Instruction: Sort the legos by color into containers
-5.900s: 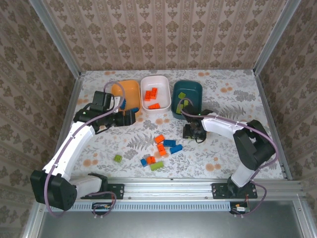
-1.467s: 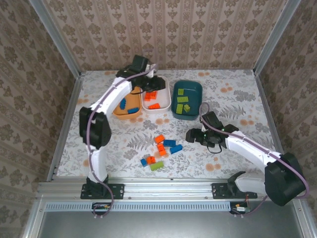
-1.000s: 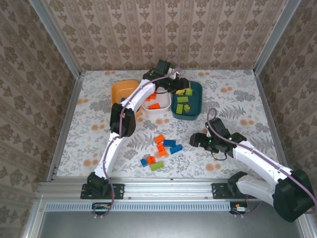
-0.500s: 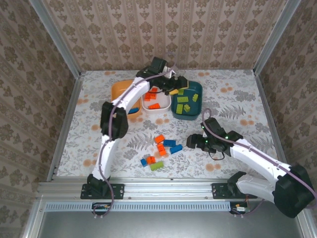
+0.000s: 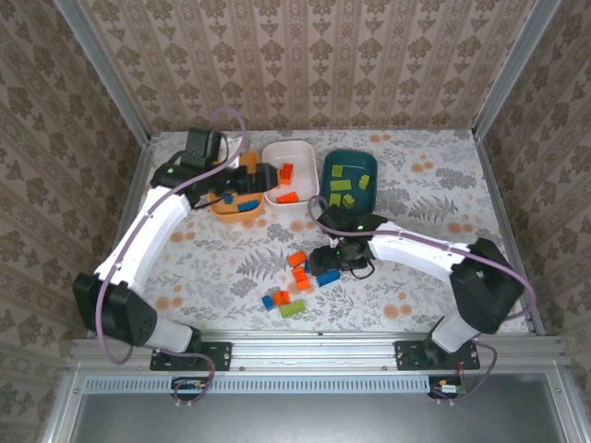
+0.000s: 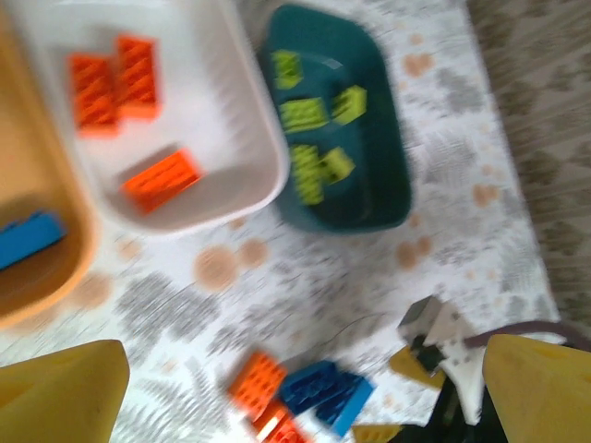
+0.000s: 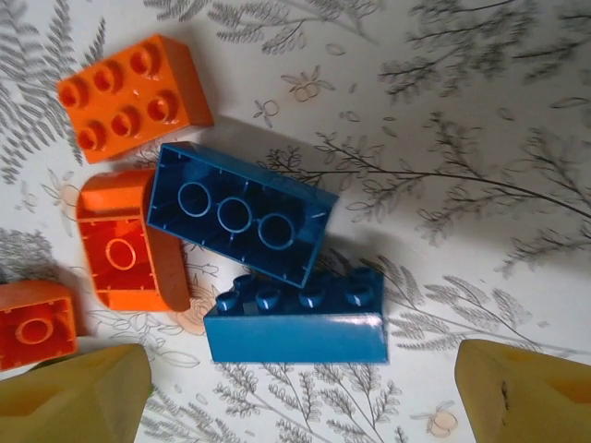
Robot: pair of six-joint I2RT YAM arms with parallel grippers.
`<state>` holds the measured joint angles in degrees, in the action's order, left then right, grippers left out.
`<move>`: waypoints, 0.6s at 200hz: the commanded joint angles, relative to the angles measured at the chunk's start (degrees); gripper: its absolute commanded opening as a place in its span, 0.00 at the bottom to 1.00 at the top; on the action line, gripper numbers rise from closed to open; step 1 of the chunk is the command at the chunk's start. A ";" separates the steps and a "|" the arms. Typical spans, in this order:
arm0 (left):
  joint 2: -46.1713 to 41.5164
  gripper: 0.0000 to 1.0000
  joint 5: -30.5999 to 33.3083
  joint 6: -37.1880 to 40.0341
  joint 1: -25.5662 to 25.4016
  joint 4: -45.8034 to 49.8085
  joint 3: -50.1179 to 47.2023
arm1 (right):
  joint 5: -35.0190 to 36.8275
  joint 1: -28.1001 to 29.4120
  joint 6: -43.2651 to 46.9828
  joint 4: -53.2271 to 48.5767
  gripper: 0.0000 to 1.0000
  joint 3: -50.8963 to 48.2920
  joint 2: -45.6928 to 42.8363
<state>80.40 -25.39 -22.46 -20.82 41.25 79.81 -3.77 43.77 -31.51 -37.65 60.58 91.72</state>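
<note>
Sorting under way: the right gripper (image 7: 295,378) hangs over two blue legos (image 7: 242,214) at mid-frame, its fingers spread wide and empty, apparently lined up to straddle one. Seen from overhead, the left gripper (image 5: 263,175), also wide open and holding nothing, hovers at upper left beside the orange tub (image 5: 220,209), which collects blue. The white tub (image 5: 291,143) holds orange bricks and the teal tub (image 5: 349,153) green.
</note>
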 commanded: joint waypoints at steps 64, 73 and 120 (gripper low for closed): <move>-14.81 1.00 0.54 10.18 13.86 8.27 -16.45 | 5.79 4.10 4.17 -6.87 0.87 6.13 9.47; -14.92 1.00 -0.36 9.96 14.66 7.57 -17.49 | 6.03 4.16 4.16 -6.99 0.87 6.22 9.83; -14.66 1.00 -1.77 10.15 16.08 4.91 -20.52 | 7.28 4.26 3.78 -6.83 0.84 6.70 11.15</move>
<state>65.89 -25.12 -14.31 -5.15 47.86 60.12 1.32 47.57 -28.21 -42.52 65.65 101.54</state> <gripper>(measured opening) 0.997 0.853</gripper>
